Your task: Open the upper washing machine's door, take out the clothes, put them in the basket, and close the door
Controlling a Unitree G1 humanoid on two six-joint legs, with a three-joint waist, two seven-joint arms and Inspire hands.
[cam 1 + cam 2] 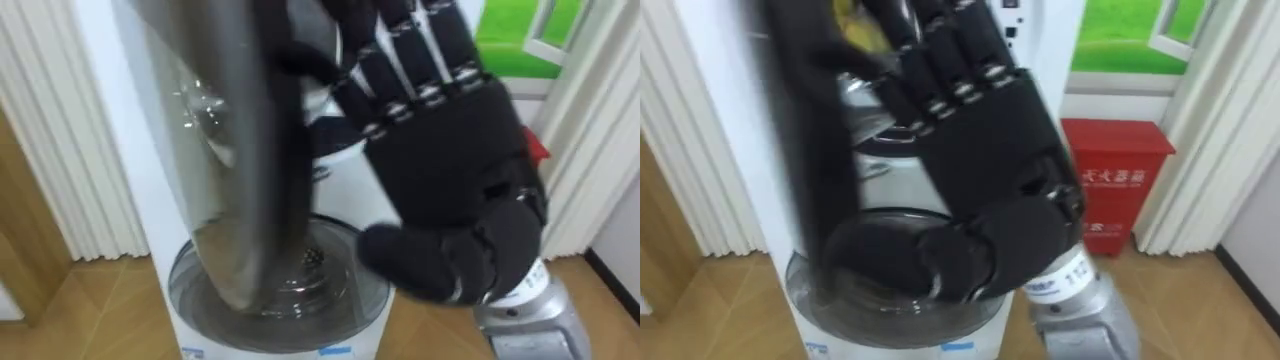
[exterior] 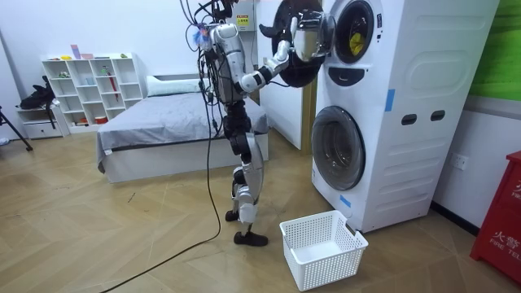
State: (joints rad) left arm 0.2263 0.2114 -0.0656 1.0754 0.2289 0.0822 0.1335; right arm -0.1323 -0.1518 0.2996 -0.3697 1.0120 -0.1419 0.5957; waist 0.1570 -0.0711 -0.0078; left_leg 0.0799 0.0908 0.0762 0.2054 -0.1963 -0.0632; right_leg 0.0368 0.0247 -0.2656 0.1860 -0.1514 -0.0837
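Observation:
Two white washing machines (image 2: 407,106) are stacked, and I stand facing them with my right arm raised. The upper machine's round door (image 1: 240,150) hangs open at the left of the eye views. My right hand (image 1: 450,170) is open close before the camera, its straight fingers (image 1: 950,70) pointing up toward the upper drum's opening. It holds nothing. Something yellow (image 2: 354,37) lies inside the upper drum, and a bit of the yellow thing (image 1: 855,20) shows past the fingers. In the room view my right hand (image 2: 285,50) is level with the open door (image 2: 303,49).
The lower machine's glass door (image 1: 280,290) is closed. A white laundry basket (image 2: 321,248) stands on the wood floor before the machines. A red cabinet (image 1: 1115,180) sits to the right by pale curtains (image 1: 50,130). A bed (image 2: 163,130) and shelf (image 2: 89,89) are behind me.

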